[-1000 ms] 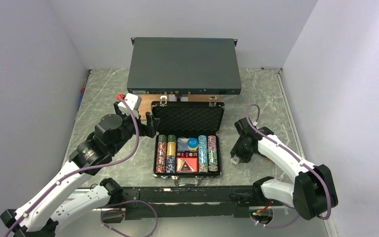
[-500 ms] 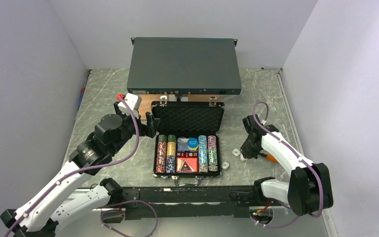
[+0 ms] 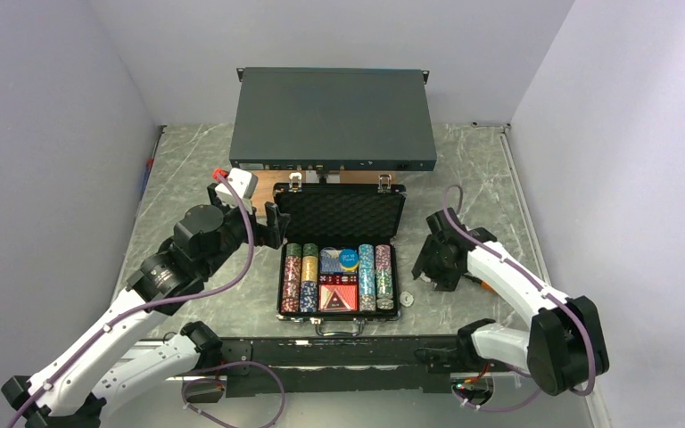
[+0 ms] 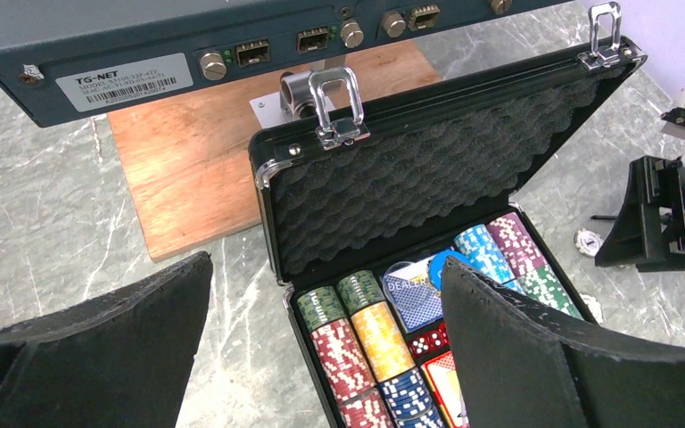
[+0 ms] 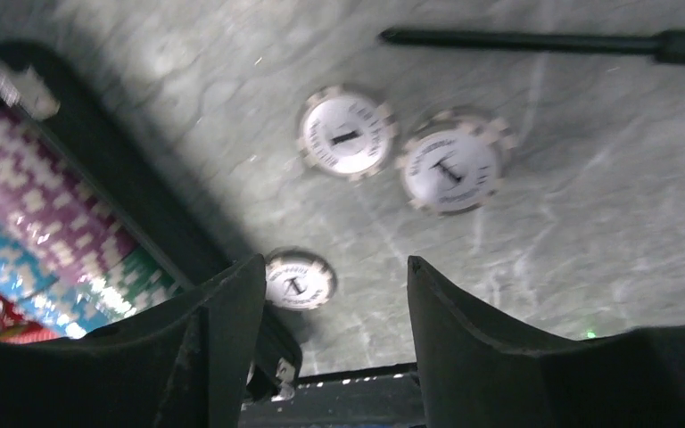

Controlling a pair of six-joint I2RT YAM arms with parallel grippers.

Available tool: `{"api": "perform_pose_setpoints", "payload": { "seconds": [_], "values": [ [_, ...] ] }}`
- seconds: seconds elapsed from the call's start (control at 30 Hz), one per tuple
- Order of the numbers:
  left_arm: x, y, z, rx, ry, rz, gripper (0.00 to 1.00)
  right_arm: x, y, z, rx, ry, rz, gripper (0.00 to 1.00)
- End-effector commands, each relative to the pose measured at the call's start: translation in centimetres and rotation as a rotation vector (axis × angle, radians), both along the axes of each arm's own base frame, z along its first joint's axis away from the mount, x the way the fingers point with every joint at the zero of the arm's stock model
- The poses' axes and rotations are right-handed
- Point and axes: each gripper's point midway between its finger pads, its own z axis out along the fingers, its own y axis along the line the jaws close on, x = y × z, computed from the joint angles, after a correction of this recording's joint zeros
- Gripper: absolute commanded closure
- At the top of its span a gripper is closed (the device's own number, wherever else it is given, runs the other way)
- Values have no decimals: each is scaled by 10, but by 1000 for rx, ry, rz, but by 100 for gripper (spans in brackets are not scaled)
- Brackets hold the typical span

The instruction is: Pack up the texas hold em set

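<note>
Your right claw (image 5: 332, 272), half open and empty, hung over loose chips (image 5: 348, 134); the seven o'clock chip (image 5: 296, 279) lay beside the case (image 3: 342, 214), whose wall could catch a finger. Left claw (image 4: 325, 267) stood wide.

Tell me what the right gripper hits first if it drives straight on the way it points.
Likely bare marble tabletop: the right gripper aims down at it, a white poker chip lying just off one finger. Depth is unclear; it might clip that chip.
</note>
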Motion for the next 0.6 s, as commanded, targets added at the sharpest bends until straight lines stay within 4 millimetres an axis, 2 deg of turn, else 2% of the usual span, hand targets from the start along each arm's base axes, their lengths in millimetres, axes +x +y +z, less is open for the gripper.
{"api": "perform_pose_setpoints", "payload": {
  "seconds": [0.0, 0.27, 0.57],
  "values": [
    [1, -2, 12, -20, -33, -10, 1, -1, 33, 6, 92, -2, 15, 38],
    [2, -2, 11, -17, -30, -7, 1, -18, 48, -4, 119, 102, -123, 37],
    [0, -2, 13, -24, -35, -11, 1, -30, 52, -17, 114, 146, -235, 37]
  ]
}}
